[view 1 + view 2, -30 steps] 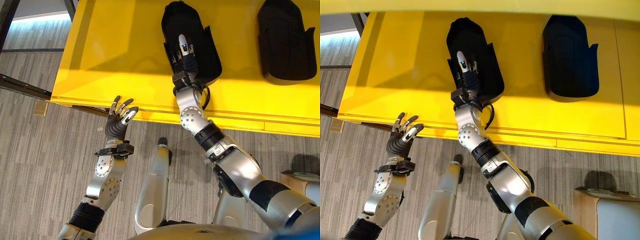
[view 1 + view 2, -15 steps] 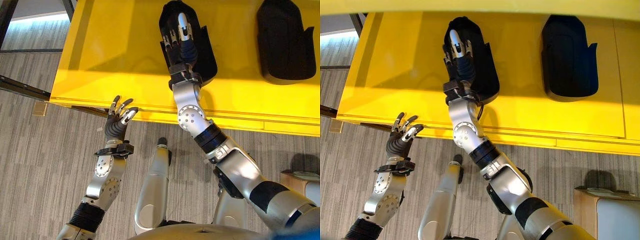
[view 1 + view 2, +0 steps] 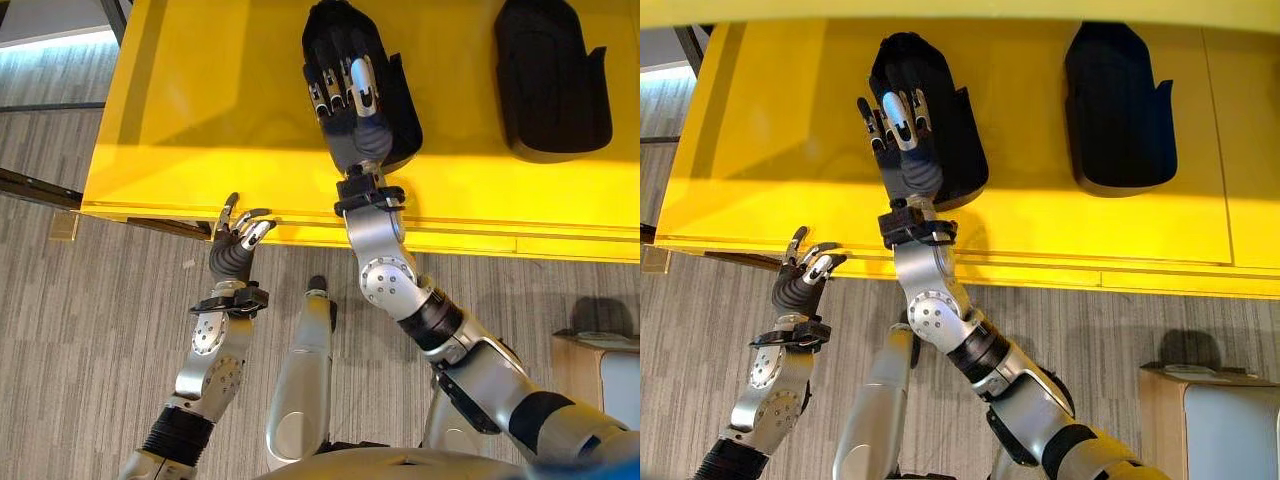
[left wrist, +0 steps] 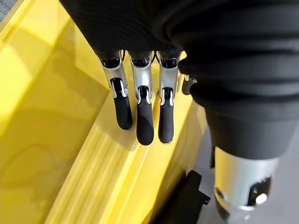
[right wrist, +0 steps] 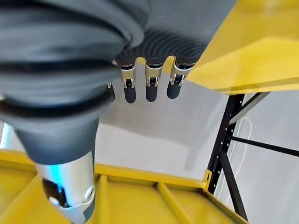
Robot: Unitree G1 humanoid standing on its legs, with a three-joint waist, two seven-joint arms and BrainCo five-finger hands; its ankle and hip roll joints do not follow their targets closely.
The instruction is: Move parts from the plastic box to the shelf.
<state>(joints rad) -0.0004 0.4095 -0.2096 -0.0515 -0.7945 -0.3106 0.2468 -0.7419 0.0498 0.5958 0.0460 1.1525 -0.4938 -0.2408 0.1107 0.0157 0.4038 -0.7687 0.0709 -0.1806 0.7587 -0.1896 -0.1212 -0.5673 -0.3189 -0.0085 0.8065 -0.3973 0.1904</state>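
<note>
**Right hand spread over the part on the yellow shelf**

Right hand (image 3: 348,95) sits in the upper middle of my head views, raised over the black part (image 3: 395,95) that lies on the yellow shelf (image 3: 220,110). Its fingers (image 5: 149,88) are straight and spread, grasping nothing; from my head cameras I cannot tell whether the palm hovers just above the part or touches it. My right wrist view shows those fingers extended with open air past them, a yellow shelf level above and below, and a black rack upright (image 5: 224,140) at the right of that frame.

A second black part (image 3: 552,80) lies on the same shelf in the upper right of the frame, well apart from the first one.

My left hand (image 3: 235,245) shows at lower left of centre, raised at the shelf's front lip. Its fingers (image 4: 145,116) are relaxed and lightly bent, empty, with the dark tips close to the yellow front edge; I cannot tell if they touch it.

Below the shelf I see grey striped floor (image 3: 80,330), and in the lower right corner a box (image 3: 1200,420) standing on the floor.
</note>
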